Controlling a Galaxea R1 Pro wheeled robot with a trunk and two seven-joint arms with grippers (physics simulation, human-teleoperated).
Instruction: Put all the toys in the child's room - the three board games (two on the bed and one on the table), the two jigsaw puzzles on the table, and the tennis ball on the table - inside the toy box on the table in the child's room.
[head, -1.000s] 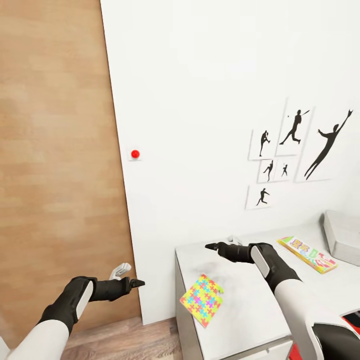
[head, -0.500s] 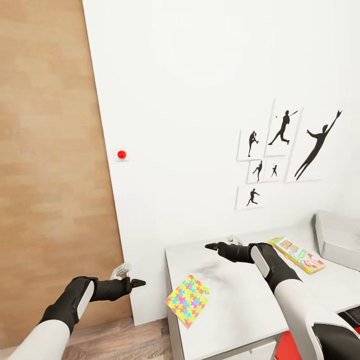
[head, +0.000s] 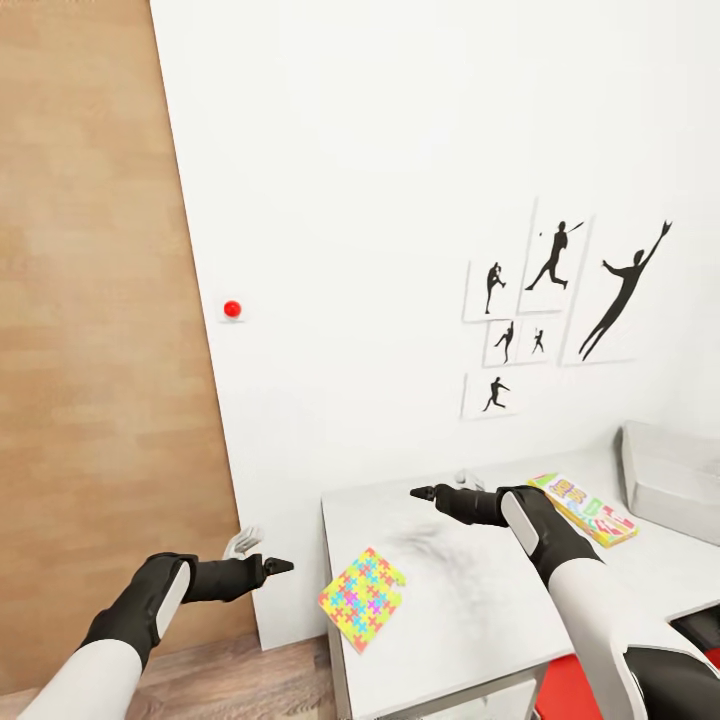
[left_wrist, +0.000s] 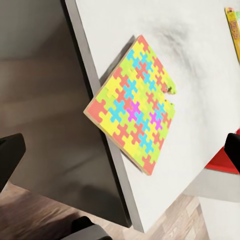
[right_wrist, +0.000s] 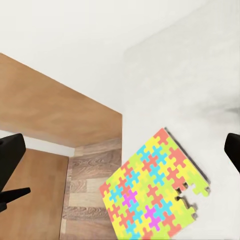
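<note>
jigsaw puzzle (head: 361, 598) hanging off the table (head: 470, 620) corner, board game (head: 583, 508) farther back by the toy box (head: 668, 478), left fingers (head: 262, 557) and right fingers (head: 440, 487) both spread, holding nothing

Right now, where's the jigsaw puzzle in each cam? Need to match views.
Head view: jigsaw puzzle at the table's near left corner, overhanging the edge.
Left wrist view: jigsaw puzzle mid-frame, one corner past the table edge.
Right wrist view: jigsaw puzzle in the lower middle.
Shared landmark: the notch of missing pieces along one puzzle edge.
</note>
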